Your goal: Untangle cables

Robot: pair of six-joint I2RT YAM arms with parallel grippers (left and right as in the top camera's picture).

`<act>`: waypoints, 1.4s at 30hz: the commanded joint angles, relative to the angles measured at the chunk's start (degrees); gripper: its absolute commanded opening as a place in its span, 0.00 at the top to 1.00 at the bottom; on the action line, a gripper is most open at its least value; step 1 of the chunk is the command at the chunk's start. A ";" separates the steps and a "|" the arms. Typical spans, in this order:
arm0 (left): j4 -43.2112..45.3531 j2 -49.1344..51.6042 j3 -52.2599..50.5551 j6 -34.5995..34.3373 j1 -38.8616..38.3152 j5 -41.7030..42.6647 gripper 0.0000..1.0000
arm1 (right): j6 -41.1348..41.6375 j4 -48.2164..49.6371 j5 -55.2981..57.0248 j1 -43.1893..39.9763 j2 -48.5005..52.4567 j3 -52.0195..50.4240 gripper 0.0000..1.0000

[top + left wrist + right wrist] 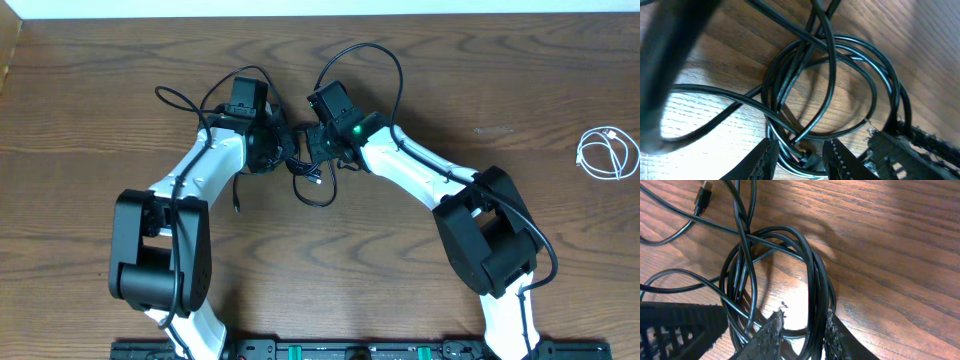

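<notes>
- Both arms meet over the middle of the table, right where the black cables sit in a knotted loop. That makes sense, since that's the only real tangle here.
- The left gripper has its jaws part open over a few strands at the near edge of the loop. The bundle still lies below the fingers, so I'd call it a hover, not a pinch.
- Same story for the right gripper: its jaws are part open at the thick side of the loop, where several strands run together.
- The two grippers are just beside each other, each at its own part of the same coil. My guess is that lets them pull in opposite directions and open the knot.
- A loose tail with a plug runs off across the wood, and more slack trails out to the left.
- The white cable is coiled by itself at the far right, well apart from the mess, so that one looks sorted.
- Risk as I see it: with stacked strands at each gripper, pulling could tighten the loop rather than free it.
</notes>
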 commanded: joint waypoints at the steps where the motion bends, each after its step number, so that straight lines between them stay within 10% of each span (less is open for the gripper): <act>1: -0.13 1.81 -0.37 -0.35 -0.02 -1.33 0.66 | 0.28 -0.24 0.26 0.57 0.37 -0.02 0.76; 42: -0.13 4.22 -0.37 -2.91 -1.27 -3.26 0.69 | 0.28 -0.24 0.31 1.57 0.37 -0.02 0.74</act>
